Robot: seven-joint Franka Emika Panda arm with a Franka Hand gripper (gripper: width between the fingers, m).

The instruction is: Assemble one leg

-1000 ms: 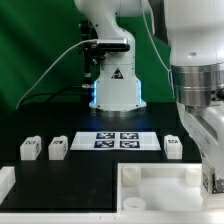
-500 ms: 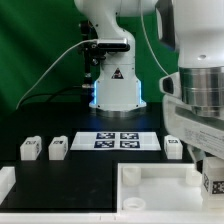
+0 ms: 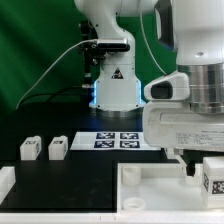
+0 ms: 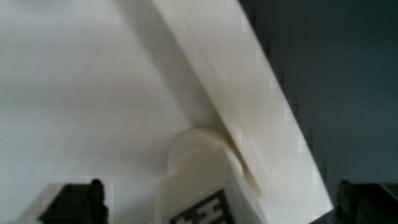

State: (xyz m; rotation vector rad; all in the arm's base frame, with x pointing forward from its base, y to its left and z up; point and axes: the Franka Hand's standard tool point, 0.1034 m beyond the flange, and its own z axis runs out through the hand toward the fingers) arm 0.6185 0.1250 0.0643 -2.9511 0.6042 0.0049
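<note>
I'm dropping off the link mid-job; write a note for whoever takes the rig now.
Gripper: open, fingertips either side of one leg, not closed on it.
That leg is beside the panel rim, at the exterior view's right.
One spare leg and a second spare leg lie left of the marker board in the exterior view.
Done: no leg seen fitted.
Left: grasp the leg, fit it to the panel.

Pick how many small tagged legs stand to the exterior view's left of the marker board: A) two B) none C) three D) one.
A: one leg and another beside it stand on that side of the marker board.
</note>
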